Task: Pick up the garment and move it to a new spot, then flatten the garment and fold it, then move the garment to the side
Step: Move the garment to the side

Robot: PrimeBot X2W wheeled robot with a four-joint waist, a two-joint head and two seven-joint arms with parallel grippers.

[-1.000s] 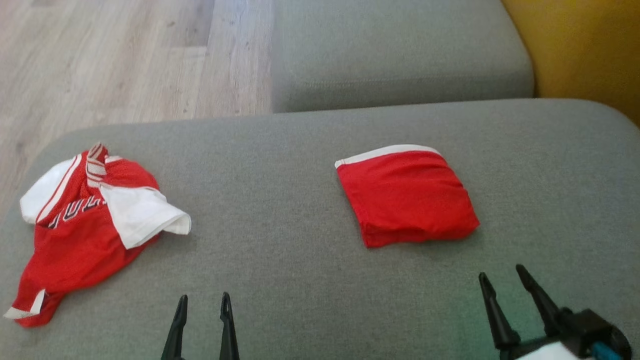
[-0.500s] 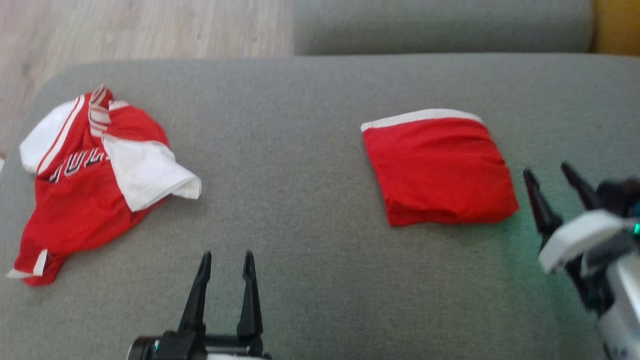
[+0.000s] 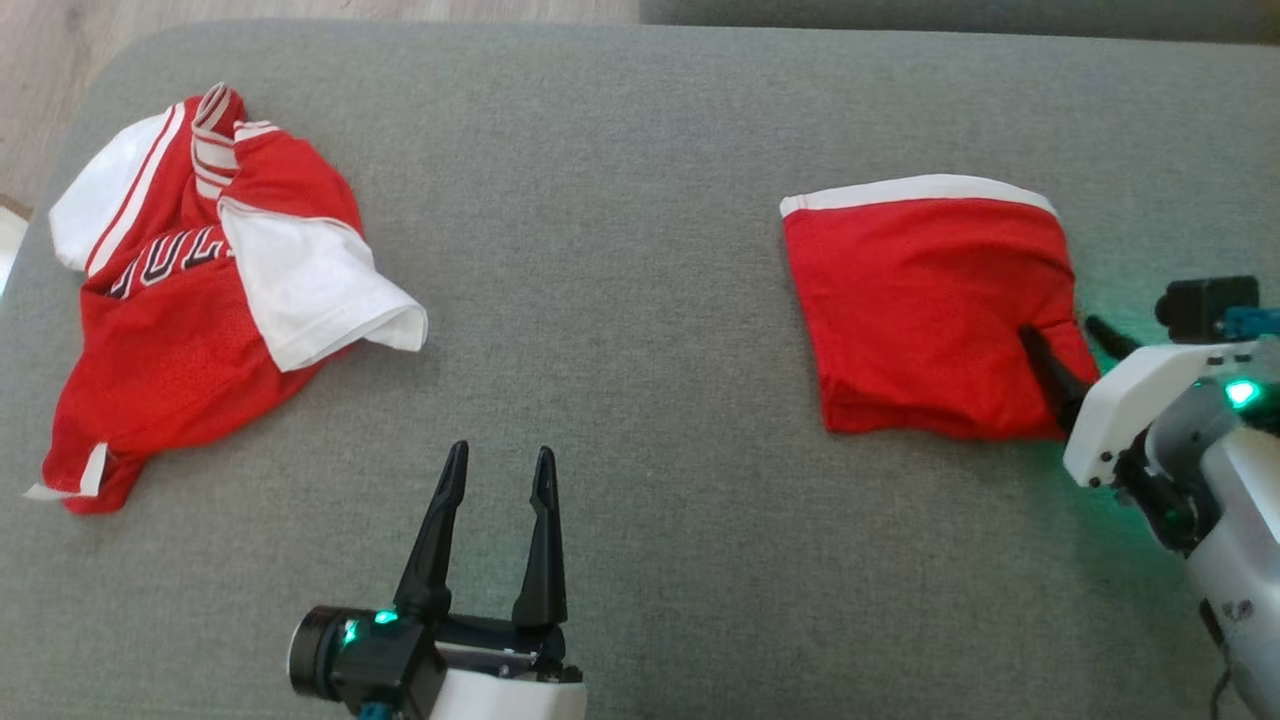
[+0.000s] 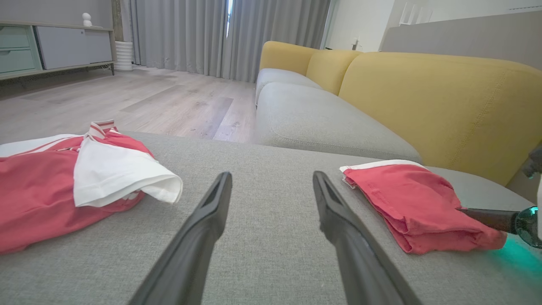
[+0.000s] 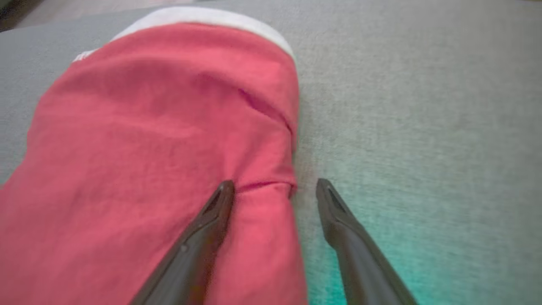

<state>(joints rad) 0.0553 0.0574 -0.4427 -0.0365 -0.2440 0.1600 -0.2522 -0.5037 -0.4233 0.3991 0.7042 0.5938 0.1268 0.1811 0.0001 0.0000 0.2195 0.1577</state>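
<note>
While its jaws stand spread, we note the right pincer [image 5: 275, 185] straddling an edge of the folded red garment [image 5: 139, 127]: one finger over cloth, one on grey cushion [image 5: 423, 106], likely readying a pinch.

Grey upholstered seat cushion [image 3: 640, 300], woven texture, forming the work surface. At its left end lies a crumpled red mesh jersey [image 3: 170, 340] with dark lettering partly hidden in the folds, striped collar trim, and a white sleeve [image 3: 310, 290] lying open across the top. Beyond the cushion's far edge is a pale wood-plank floor [image 4: 148, 101]. A second grey seat [image 4: 313, 123] lies further back, with mustard-yellow backrests [image 4: 423, 106] behind it. Background, left wrist view: grey full-length curtains [image 4: 182, 38]; a low sideboard [image 4: 55, 46] with drawers; a small white object [image 4: 87, 19] on its top; and a white ribbed cylinder [image 4: 124, 56] on the floor beside it.
</note>
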